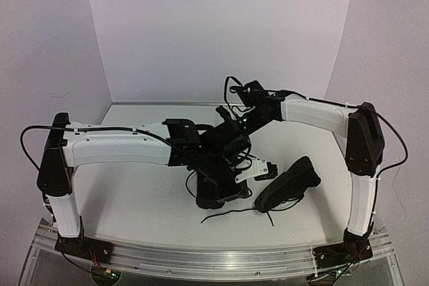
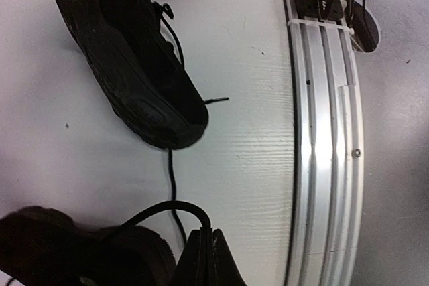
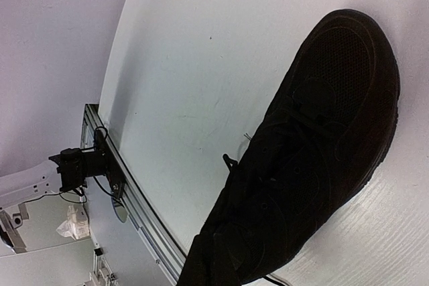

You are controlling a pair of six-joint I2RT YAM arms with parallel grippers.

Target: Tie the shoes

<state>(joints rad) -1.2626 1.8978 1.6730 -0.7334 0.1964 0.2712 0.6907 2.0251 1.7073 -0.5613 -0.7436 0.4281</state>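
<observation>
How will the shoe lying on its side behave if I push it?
The shoe rests on its side, so a push will probably rock or roll it rather than slide it. Its upper looks soft, so it may cave under a pinch. The thin lace beside it looks limp and could snag.

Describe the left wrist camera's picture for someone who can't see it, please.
The left gripper, shut at the bottom edge, appears to pinch a black lace arching from a black sneaker at bottom left. A second black sneaker lies on the white table above, with an aluminium rail at right.
</observation>
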